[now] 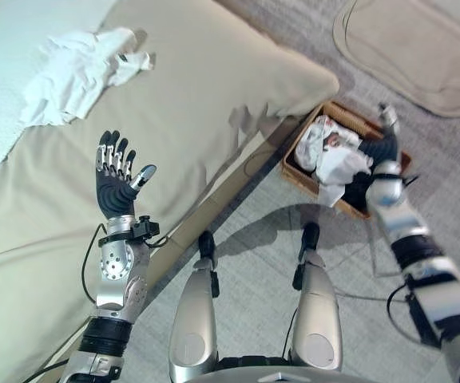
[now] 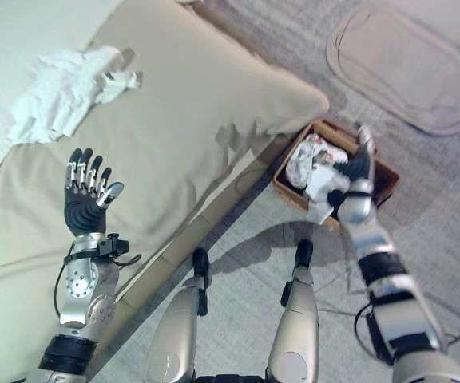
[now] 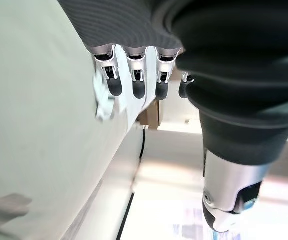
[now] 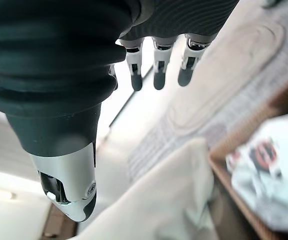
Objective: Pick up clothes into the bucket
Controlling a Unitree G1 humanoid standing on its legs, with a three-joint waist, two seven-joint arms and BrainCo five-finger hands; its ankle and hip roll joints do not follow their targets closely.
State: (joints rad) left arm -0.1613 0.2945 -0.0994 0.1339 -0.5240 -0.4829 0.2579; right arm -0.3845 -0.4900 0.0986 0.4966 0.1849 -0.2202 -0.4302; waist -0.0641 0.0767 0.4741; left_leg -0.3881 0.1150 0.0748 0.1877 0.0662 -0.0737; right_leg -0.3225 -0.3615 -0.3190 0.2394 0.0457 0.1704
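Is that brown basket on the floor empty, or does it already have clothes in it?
Not empty. The basket already holds crumpled white clothes and something dark beside them, heaped about to its rim.

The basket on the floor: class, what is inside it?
The basket holds crumpled white clothes with something dark beside them. The right robot hand hangs over one end, so that part and the basket's bottom cannot be seen.

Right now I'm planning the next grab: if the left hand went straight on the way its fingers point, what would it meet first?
Probably the white garment lying crumpled on the bed; the open left hand points roughly toward it, though its height above the bedding is unclear.
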